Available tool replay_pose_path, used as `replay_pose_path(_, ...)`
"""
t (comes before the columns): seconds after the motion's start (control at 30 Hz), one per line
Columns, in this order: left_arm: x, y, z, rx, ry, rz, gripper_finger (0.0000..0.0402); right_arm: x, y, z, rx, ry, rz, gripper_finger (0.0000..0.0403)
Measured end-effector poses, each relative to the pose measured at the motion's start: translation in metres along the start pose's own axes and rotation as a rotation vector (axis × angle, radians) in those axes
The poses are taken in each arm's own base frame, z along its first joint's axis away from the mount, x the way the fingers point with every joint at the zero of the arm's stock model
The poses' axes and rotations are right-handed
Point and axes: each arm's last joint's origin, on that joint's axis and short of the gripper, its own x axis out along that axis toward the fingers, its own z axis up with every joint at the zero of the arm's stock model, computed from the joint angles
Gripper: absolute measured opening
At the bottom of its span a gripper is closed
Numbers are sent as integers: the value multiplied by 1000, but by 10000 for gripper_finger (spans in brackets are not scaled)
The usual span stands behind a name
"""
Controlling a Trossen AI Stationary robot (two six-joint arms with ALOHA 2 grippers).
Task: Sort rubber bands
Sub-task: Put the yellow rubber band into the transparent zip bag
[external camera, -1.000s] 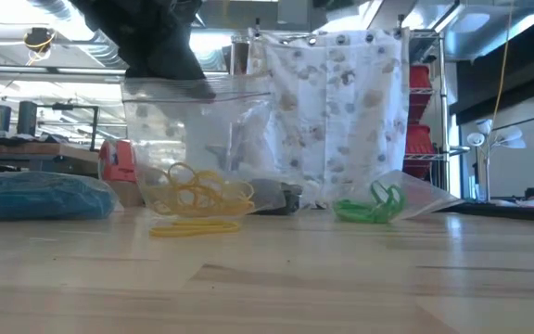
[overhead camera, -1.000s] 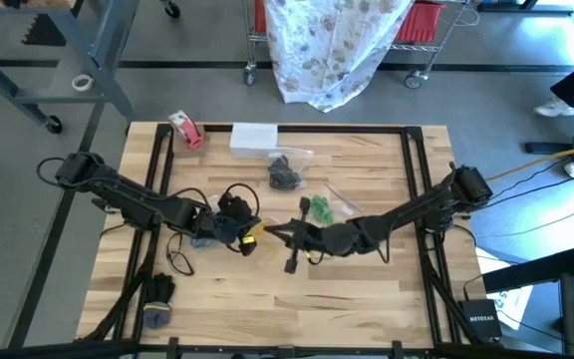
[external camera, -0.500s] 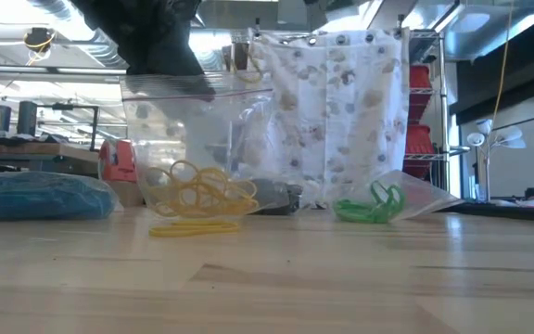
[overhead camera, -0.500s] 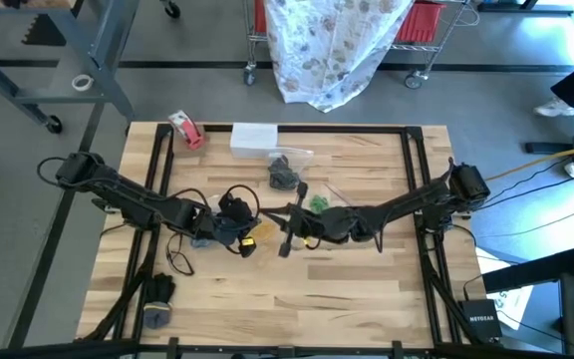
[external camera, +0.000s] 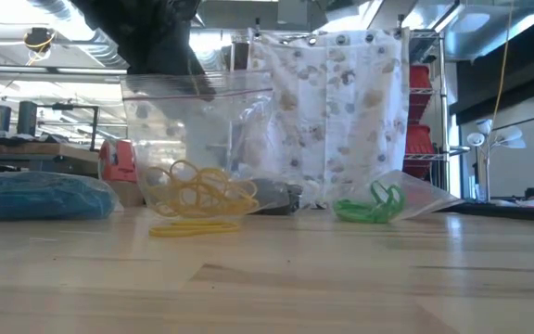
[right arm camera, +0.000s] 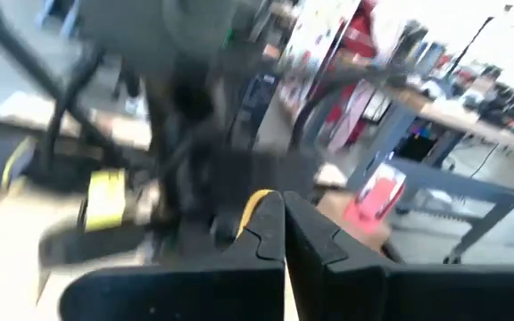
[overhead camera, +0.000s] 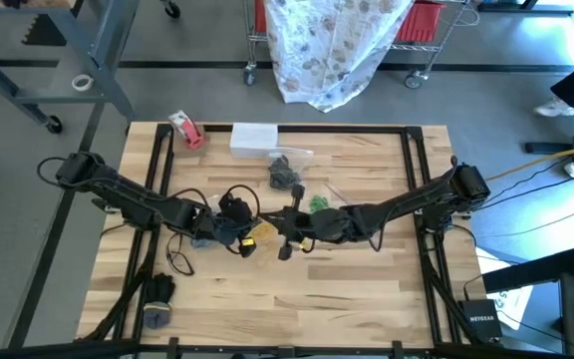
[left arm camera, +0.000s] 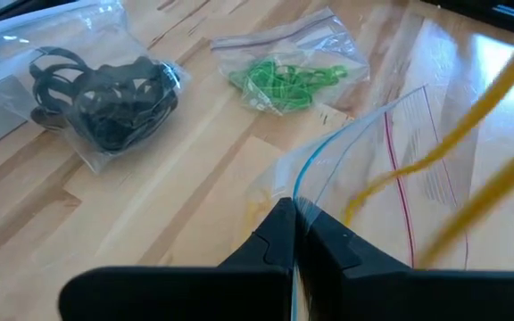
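Yellow rubber band (left arm camera: pixel 471 134) pinched in right end effector (right arm camera: pixel 283 234), above clear bag (external camera: pixel 193 139) held by left end effector (left arm camera: pixel 294 234), over counter (overhead camera: pixel 367 289). Advice: lower band fully inside mouth before release.

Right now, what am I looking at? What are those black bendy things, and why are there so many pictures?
Those are two dark robot arms working at a wooden table. Each ends in a two-finger tool. One camera looks down from above, one looks level across the tabletop, and one rides on each arm's wrist.

The left tool is pinched shut on the edge of a clear plastic zip bag. The right tool is shut on a thin yellow rubber band, stretched above that bag's mouth.

On the table lie a bag of green rubber bands, a bag of black rubber bands and a red-and-white tape roll.
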Motion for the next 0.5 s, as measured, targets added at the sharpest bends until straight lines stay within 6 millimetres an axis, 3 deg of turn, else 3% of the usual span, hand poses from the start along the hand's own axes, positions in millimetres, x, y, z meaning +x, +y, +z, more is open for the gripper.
replay_pose_path(0.3, 0, 0, 0, 0, 0, -1, 1, -2, 5, -18, 116, 173, 60, 4)
replay_pose_path(0.5, -1, 1, 1, -2, -2, 0, 1, -3, 7, -18, 164, 174, 88, 79)
